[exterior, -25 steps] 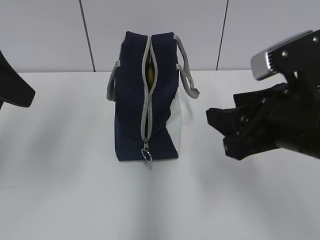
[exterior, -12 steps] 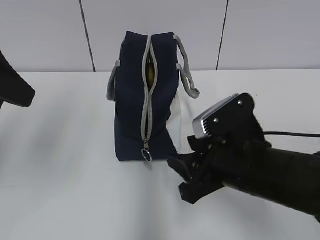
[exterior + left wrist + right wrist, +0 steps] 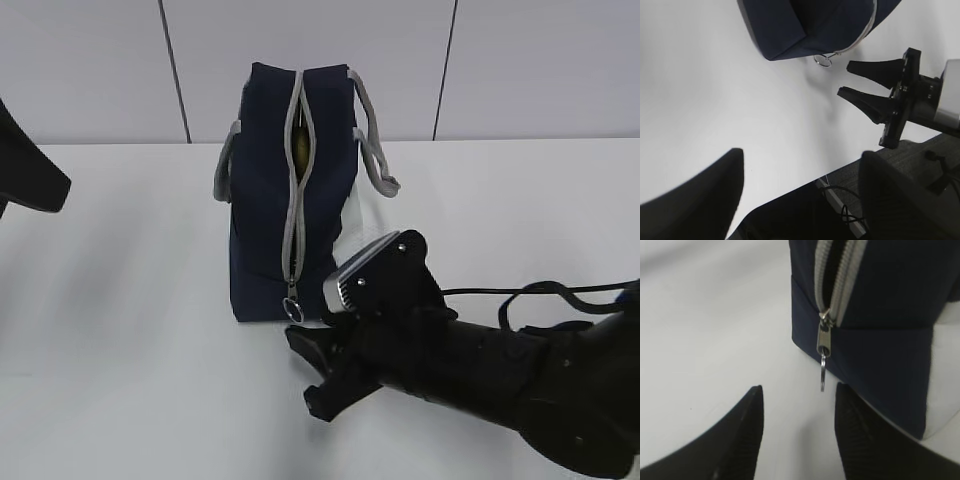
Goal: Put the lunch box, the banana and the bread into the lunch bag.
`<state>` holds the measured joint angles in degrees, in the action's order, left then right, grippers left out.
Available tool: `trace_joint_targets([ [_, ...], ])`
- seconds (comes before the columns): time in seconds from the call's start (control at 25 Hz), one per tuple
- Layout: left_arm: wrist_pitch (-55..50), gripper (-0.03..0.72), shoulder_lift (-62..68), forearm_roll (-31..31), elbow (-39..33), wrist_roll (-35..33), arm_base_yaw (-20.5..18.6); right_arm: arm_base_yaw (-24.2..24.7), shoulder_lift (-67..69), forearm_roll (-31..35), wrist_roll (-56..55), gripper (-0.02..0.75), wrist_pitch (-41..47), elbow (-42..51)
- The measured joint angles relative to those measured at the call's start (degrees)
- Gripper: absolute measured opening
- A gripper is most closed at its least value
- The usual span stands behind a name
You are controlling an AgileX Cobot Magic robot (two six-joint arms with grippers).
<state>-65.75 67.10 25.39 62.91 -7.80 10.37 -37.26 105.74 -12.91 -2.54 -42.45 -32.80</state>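
Observation:
The navy lunch bag stands upright on the white table, its grey zipper parted along the top and front. Through the gap shows something yellow-brown; I cannot tell what it is. The lunch box, the banana and the bread are otherwise hidden. The zipper's metal ring pull hangs at the bag's lower front. My right gripper is open and low over the table just in front of that ring, holding nothing. It also appears beside the ring as the right gripper. My left gripper is open and empty.
The grey strap handles droop over the bag's sides. The table's front edge runs below the left gripper, with cables and dark floor beyond it. A dark part of the left arm juts in at the far left. A panelled wall stands behind.
The right arm has swung from the right side down and leftward to the bag's front, ending by the ring pull, with its jaws a little narrower. The left arm and bag are unchanged.

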Motion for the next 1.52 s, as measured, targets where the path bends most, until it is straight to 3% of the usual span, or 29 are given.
trace_joint_targets([
  [0.76,1.03,0.477,0.00,0.00,0.00,0.00,0.00,0.00,8.83,1.69,1.26,0.225,0.10,-8.18],
  [1.2,1.03,0.477,0.00,-0.05,0.00,0.00,0.00,0.00,8.83,2.67,1.38,-0.015,1.63,-8.12],
  [1.52,1.10,0.473,0.00,-0.10,0.00,0.00,0.00,-0.04,5.86,2.02,1.38,-0.016,2.14,-6.71],
])
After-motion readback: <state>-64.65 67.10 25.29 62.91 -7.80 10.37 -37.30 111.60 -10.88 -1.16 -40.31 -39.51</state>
